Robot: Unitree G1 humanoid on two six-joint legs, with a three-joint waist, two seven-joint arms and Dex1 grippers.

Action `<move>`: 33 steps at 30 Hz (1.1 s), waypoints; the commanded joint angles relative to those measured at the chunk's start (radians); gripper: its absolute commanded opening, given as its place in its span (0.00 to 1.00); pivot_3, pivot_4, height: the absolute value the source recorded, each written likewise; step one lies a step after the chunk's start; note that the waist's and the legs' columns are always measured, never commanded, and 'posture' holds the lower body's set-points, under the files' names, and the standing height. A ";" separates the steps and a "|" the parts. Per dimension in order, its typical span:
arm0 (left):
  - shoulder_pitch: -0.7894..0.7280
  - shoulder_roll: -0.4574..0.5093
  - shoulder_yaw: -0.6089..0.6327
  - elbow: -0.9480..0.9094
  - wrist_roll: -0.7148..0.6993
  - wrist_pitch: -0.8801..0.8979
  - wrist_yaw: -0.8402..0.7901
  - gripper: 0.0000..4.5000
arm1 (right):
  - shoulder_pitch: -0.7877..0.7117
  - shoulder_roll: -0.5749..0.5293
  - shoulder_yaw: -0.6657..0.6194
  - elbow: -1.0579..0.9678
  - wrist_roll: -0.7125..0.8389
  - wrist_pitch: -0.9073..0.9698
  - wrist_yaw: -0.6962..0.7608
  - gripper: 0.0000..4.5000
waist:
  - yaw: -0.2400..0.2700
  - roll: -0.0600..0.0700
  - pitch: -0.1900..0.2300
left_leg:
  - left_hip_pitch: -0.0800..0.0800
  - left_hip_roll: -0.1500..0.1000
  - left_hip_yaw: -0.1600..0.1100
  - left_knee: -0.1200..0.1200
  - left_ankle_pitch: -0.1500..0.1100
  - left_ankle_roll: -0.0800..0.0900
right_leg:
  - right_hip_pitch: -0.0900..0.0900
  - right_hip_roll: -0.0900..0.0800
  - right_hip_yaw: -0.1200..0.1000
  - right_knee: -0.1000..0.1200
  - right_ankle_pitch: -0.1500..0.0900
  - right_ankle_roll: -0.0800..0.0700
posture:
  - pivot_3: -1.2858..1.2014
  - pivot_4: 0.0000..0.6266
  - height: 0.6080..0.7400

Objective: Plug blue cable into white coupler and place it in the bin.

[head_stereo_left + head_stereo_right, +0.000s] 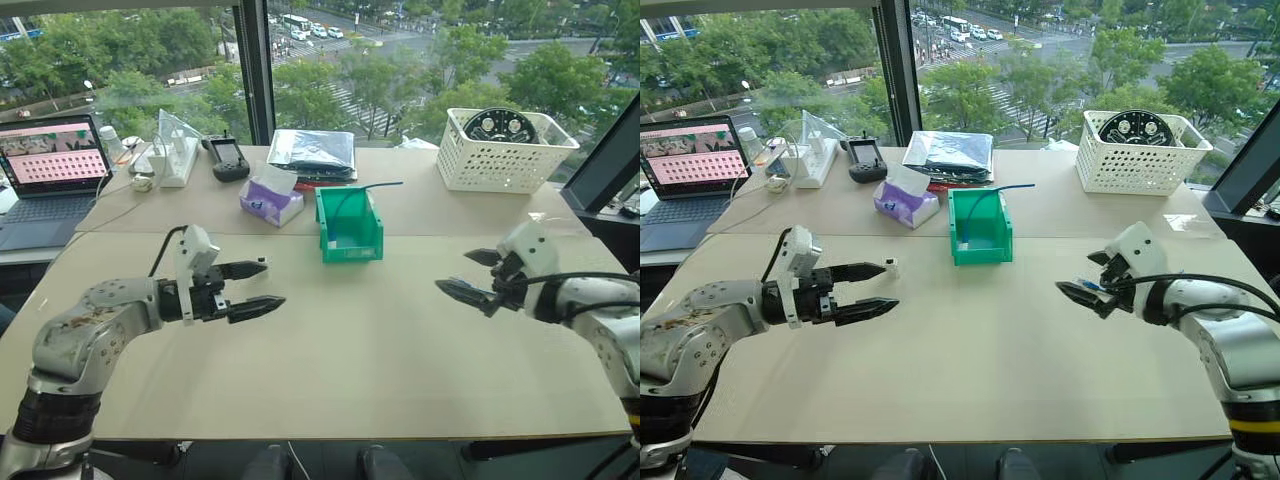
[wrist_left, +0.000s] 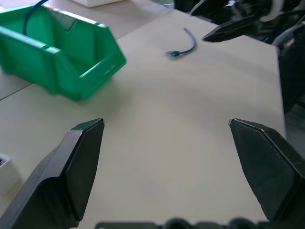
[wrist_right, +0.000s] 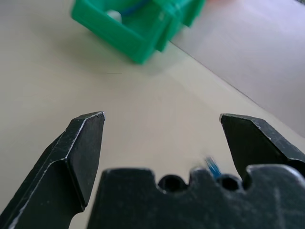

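Green bin [image 1: 349, 226] sits upper centre; left gripper [image 1: 256, 289] and right gripper [image 1: 478, 277] gape empty, risking nudging blue cable [image 2: 183, 46] away.

Laptop [image 1: 50, 165], power strip [image 1: 180, 160], purple tissue pack [image 1: 270, 203], white perforated basket [image 1: 505, 150] along the table's [image 1: 350, 340] far edge.

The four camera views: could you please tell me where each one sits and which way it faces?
Left eye view: on the head, facing forward and down over the table; both arms, left tool and right tool show.
Right eye view: beside it, same scene, same arms.
Left wrist view: on the left wrist, facing the bin and right tool; own open fingers show.
Right wrist view: on the right wrist, facing the bin; own open fingers show.
Shared: all four see the bin.
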 commanded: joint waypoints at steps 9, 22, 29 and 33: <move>0.014 0.031 0.007 -0.065 -0.005 0.017 0.037 1.00 | -0.380 0.129 0.184 0.762 -0.276 -0.342 0.124 0.99 | -0.042 0.001 0.000 | 0.002 0.001 0.001 -0.001 0.000 0.000 | 0.000 0.003 0.002 0.002 0.000 -0.002 | 0.52 0.24 1.00; 0.075 0.069 0.048 -0.130 -0.044 0.054 0.068 1.00 | -0.508 0.204 0.180 1.069 -0.321 -0.357 0.309 0.32 | -0.038 0.000 0.000 | 0.004 0.000 -0.001 -0.001 0.000 0.000 | 0.002 0.002 0.001 0.002 0.001 -0.002 | 0.52 0.24 1.00; 0.058 0.112 -0.051 -0.110 0.004 0.027 -0.015 1.00 | -0.313 0.192 0.307 0.470 -0.328 -0.391 0.507 0.00 | -0.043 0.001 0.000 | 0.003 0.001 -0.001 -0.002 0.000 -0.001 | 0.001 0.002 0.001 0.003 0.001 -0.001 | 0.52 0.24 1.00; 0.034 0.126 -0.154 -0.061 0.123 -0.083 -0.086 1.00 | -0.249 0.261 0.393 0.196 -0.340 -0.249 0.479 0.00 | -0.043 0.001 0.001 | 0.004 0.001 -0.001 -0.002 0.000 -0.001 | 0.000 0.003 0.001 0.004 0.001 -0.002 | 0.52 0.24 1.00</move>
